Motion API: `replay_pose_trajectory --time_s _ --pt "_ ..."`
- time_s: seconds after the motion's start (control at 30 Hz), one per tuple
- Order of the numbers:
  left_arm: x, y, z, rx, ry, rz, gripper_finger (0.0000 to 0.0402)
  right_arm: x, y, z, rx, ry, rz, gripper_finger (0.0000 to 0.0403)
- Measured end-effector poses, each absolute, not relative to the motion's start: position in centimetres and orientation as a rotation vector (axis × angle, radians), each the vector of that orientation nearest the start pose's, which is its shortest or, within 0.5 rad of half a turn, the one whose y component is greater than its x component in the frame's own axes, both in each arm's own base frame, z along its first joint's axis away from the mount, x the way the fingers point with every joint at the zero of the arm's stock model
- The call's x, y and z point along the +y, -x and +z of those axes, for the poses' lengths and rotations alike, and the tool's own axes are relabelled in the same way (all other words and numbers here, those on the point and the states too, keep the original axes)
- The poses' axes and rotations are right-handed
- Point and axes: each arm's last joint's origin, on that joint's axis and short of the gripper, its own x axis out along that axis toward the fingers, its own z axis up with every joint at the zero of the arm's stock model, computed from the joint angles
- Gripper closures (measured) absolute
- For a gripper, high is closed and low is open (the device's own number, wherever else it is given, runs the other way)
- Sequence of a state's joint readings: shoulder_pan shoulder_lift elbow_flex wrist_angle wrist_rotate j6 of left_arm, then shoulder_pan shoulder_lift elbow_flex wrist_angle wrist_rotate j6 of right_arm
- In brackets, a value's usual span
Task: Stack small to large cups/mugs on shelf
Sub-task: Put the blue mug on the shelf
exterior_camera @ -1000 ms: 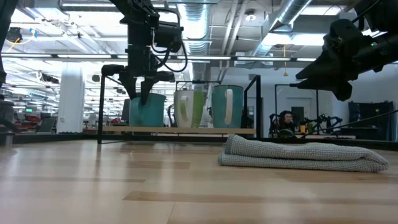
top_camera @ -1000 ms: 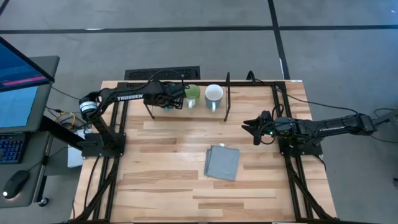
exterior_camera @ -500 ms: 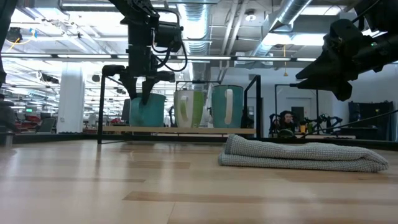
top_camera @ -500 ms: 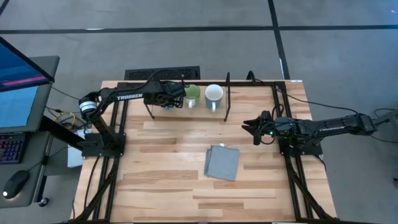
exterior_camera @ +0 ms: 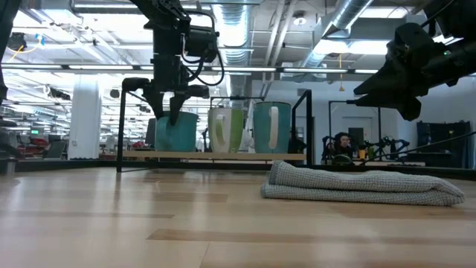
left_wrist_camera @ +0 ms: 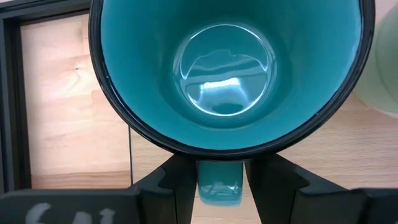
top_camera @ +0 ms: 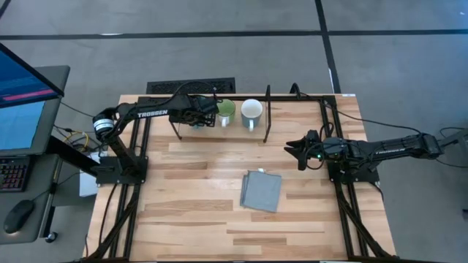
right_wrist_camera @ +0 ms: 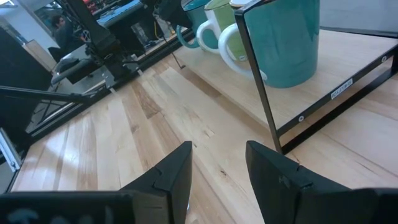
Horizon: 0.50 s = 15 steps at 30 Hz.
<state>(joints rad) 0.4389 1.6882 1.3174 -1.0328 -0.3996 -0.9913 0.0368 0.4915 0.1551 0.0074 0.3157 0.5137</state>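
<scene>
A folded grey cloth [top_camera: 261,191] lies on the wooden table [top_camera: 190,219].

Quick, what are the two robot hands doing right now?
Left gripper: fingers either side of the teal mug handle on the shelf; grip cannot be told.
Right gripper: open, holding nothing, above the table.

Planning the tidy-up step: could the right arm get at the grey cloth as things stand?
Probably yes: the right tool hangs open above bare table, and the grey cloth lies nearby with nothing between or on it.

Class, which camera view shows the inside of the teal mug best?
The left wrist view: the teal mug fills it, glossy bottom visible, handle between the left claw fingers. The high view hides it under that arm; the low view shows only its side.
</scene>
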Motion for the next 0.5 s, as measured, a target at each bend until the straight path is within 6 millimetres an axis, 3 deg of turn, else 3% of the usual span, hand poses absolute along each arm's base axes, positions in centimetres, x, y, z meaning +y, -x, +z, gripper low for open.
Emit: replay_pose_trajectory --time_s 0.2,0.5 --pt "14.45 -28.2 23.98 0.974 0.803 1.334 0.0261 -0.43 -12.87 17.3 0.247 -0.448 -0.353 0.023" --pt "14.42 -28.19 23.99 0.975 0.825 1.329 0.0174 -0.43 -12.87 17.3 0.247 -0.447 -0.353 0.023"
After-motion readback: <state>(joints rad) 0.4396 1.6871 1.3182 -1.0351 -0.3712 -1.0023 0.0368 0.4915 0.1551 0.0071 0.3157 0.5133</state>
